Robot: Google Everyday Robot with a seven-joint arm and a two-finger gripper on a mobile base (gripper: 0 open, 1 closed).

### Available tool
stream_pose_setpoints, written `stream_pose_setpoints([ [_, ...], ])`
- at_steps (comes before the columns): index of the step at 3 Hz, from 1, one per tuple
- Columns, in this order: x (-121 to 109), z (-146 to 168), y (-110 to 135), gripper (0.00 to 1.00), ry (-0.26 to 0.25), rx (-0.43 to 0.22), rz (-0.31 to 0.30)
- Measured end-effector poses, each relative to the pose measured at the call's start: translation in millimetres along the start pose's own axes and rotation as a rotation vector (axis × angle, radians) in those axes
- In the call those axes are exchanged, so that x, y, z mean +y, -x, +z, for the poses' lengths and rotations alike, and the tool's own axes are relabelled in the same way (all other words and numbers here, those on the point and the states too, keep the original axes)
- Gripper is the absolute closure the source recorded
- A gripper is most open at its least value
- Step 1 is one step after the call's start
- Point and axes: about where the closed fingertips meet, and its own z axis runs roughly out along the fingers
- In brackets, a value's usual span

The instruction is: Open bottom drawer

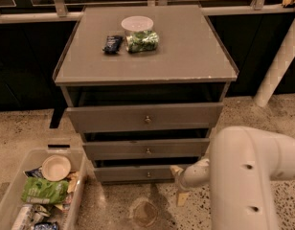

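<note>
Right of the bottom drawer, gripper jaws gape.

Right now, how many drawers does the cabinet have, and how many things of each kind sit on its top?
Drawers: 3 (top drawer, middle drawer, bottom drawer)
Snack bags: 2 (green bag, dark bag)
Bowls: 1 (white bowl)
Total: 6
The claw is open, low beside the bottom drawer's right end.
</note>
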Motion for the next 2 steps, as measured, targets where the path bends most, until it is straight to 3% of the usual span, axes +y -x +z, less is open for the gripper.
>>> stream_pose_setpoints([
  [1, -21.1, 3.3, 2.5, 0.00, -0.036, 0.020, 0.008],
  [2, -20.8, 3.2, 2.5, 0.00, -0.036, 0.020, 0.008],
])
